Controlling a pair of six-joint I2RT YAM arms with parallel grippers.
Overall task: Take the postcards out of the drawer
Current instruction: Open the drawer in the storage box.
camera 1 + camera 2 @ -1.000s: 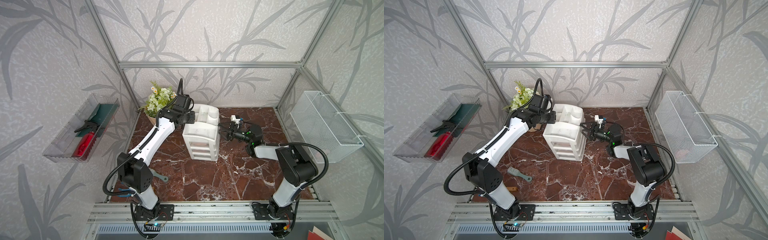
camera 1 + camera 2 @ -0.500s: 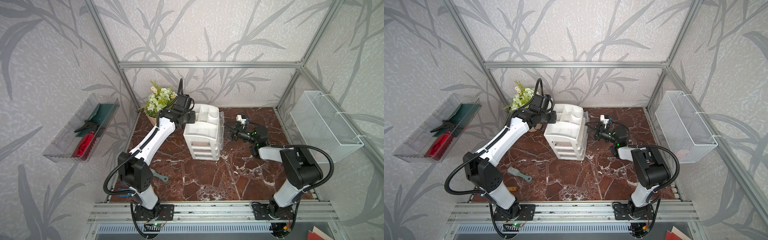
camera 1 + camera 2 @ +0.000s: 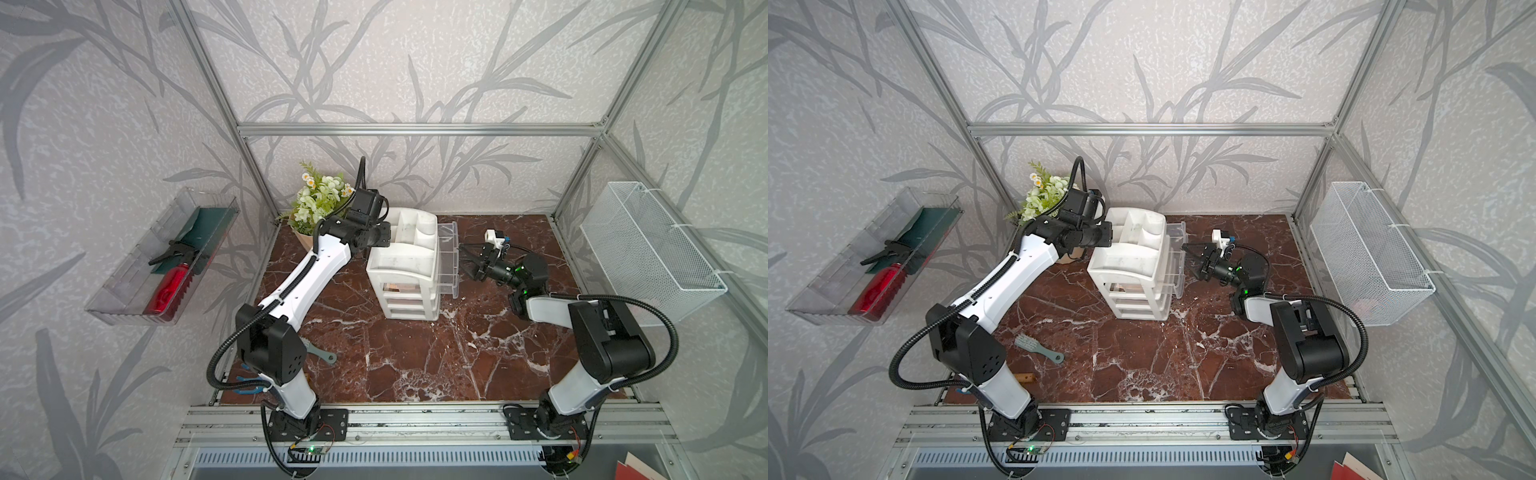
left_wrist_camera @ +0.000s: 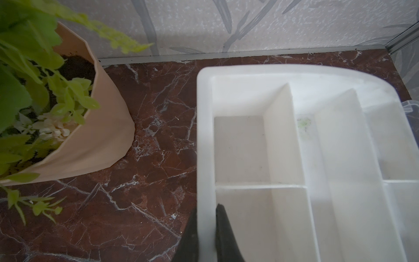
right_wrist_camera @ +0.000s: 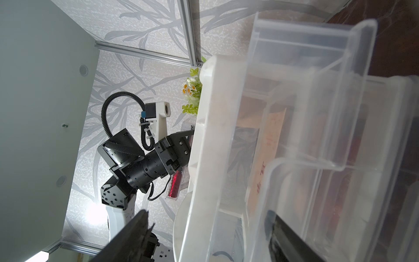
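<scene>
The white drawer organizer [image 3: 405, 266] stands mid-table, its top clear drawer [image 3: 449, 259] slid out toward the right. The postcards show as a cream card with red print [image 5: 269, 145] inside a clear drawer [image 5: 328, 127], and as a brownish patch [image 3: 398, 288] in a top view. My left gripper [image 4: 206, 208] is shut on the rim of the organizer's top tray [image 4: 205, 136], as also seen in both top views [image 3: 385, 237] [image 3: 1108, 235]. My right gripper [image 3: 463, 259] [image 3: 1190, 262] is open at the drawer fronts, holding nothing. Its jaws [image 5: 207, 213] straddle the drawer edge.
A potted plant [image 3: 318, 199] stands behind the left gripper. A grey-green brush [image 3: 1038, 349] lies near the left arm's base. A clear bin [image 3: 166, 257] with a red bottle hangs on the left wall, and a white wire basket [image 3: 648, 249] on the right wall.
My right gripper has drawn back to the right, and a clear drawer has slid further out of the organizer with it. The left gripper has held still on the rim.
</scene>
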